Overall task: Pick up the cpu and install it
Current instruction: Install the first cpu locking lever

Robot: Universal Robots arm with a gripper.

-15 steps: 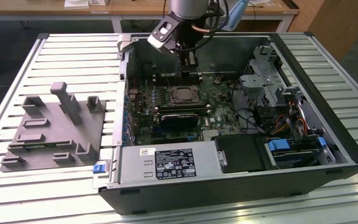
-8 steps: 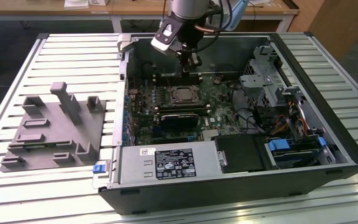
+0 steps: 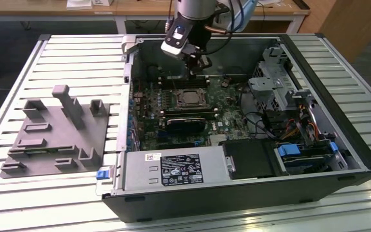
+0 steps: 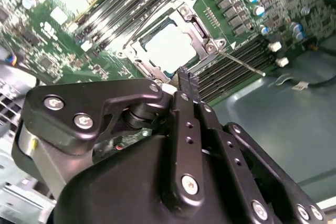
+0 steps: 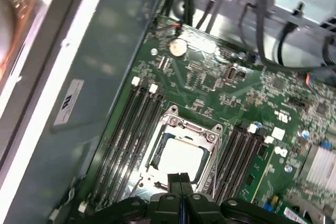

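Note:
The cpu [image 3: 189, 98] is a shiny silver square lying flat inside the metal-framed socket [image 3: 177, 92] on the green motherboard, in the open computer case. Both wrist views show the cpu [image 4: 169, 48] [image 5: 181, 158] seated within the frame. My gripper [image 3: 197, 65] hangs above the board just behind the socket, clear of the cpu. The black fingertips [image 5: 180, 178] are pressed together with nothing between them, and the tip [image 4: 184, 80] stands near the socket's edge.
Memory slots [image 5: 128, 124] flank the socket, and a thin latch lever [image 4: 241, 61] sticks out beside it. The case also holds a power supply [image 3: 172, 169], a drive cage [image 3: 276, 79] and cables [image 3: 301, 125]. A grey fixture block [image 3: 56, 130] stands on the slatted table at the exterior view's left.

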